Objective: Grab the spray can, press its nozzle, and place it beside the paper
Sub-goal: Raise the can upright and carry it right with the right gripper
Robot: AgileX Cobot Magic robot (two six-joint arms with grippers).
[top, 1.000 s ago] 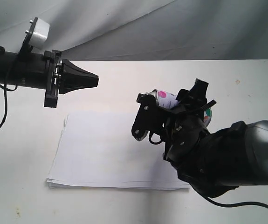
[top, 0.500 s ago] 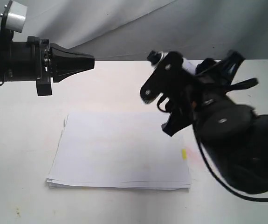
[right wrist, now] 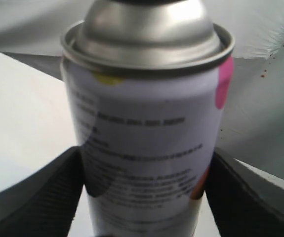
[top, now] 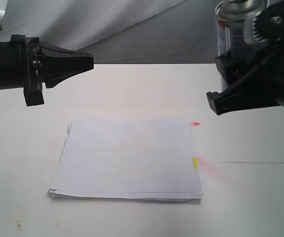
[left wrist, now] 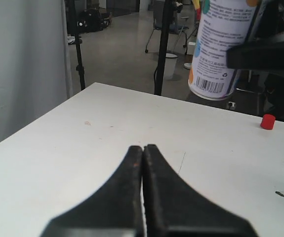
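Note:
The spray can [top: 234,30] stands upright high at the upper right, off the table, with my right gripper [top: 241,69] shut on its body. In the right wrist view the can [right wrist: 146,133] fills the frame, and black fingers [right wrist: 53,192] press on both of its sides below the silver dome. The frame edge cuts off the nozzle. The paper [top: 127,155] lies flat mid-table, its yellow tab [top: 195,162] on the right edge. My left gripper [top: 89,61] hovers shut and empty at the left, pointing toward the can [left wrist: 223,47]; its tips [left wrist: 142,148] are pressed together.
A pink stain [top: 210,167] and a small red mark [top: 195,123] lie on the white table [top: 132,89] by the paper's right edge. A red cap [left wrist: 267,121] sits on the table beyond the can. A grey backdrop hangs behind.
My right gripper has swung the can from a tilt low over the paper's right part to upright and high at the right. The left arm has drawn back to the left a little.

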